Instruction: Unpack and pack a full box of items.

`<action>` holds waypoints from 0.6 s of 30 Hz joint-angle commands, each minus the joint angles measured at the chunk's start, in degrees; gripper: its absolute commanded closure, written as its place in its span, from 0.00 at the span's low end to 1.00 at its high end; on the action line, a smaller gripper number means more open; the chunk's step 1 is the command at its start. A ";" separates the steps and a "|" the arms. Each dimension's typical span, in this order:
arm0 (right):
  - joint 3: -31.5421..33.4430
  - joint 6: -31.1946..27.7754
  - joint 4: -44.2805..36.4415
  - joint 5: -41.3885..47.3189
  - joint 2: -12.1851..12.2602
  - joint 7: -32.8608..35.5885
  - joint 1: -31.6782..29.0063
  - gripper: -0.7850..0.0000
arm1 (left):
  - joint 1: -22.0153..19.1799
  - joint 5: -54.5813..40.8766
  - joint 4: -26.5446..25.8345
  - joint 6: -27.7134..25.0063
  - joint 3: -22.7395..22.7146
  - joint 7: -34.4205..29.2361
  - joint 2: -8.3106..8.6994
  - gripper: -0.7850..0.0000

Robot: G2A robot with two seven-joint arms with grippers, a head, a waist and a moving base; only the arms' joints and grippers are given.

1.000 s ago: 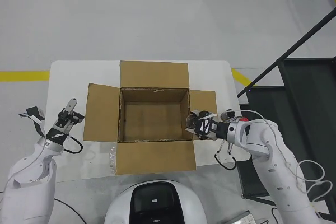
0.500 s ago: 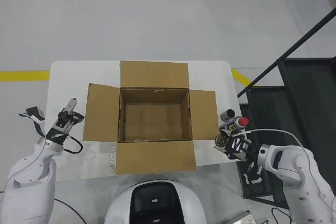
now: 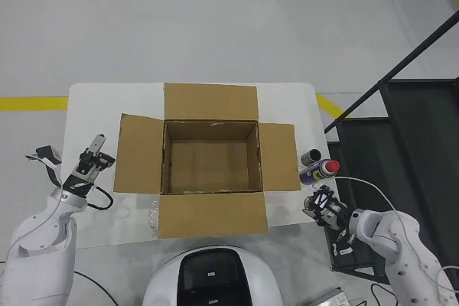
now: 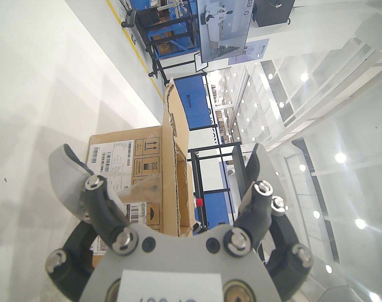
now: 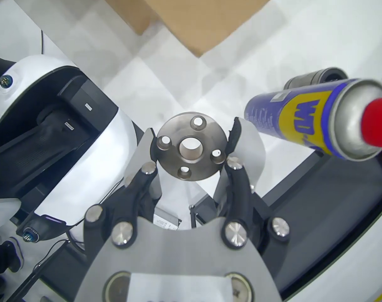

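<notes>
An open cardboard box [image 3: 211,164] stands mid-table with all flaps spread and its inside bare. My right gripper [image 3: 322,206] is at the table's near right corner, shut on a round metal flange [image 5: 191,150] with several holes. A blue and yellow spray can [image 3: 317,170] with a red cap [image 5: 377,123] lies on the table just beyond it, beside a dark metal cylinder [image 3: 310,157]. My left gripper [image 3: 96,157] hangs open left of the box [image 4: 132,171], with nothing between its fingers.
A clear plastic item [image 3: 152,213] lies at the table's near edge, left of the box's front flap. A black metal rack [image 3: 413,138] stands right of the table. The white table [image 3: 99,115] has bare room at the left and far side.
My right gripper has carried the flange out of the box, over the right flap, to the table's near right corner. The left arm has not moved.
</notes>
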 commanded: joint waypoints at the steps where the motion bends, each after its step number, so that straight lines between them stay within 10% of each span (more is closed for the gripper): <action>1: -1.38 0.83 1.94 -1.23 -0.02 -0.45 0.90 1.00 | 0.00 0.00 0.00 0.00 0.00 0.00 0.00 0.00; 18: -10.18 7.19 14.88 -8.66 -0.28 -4.62 8.71 1.00 | 0.00 0.00 0.00 0.00 0.00 0.00 0.00 0.00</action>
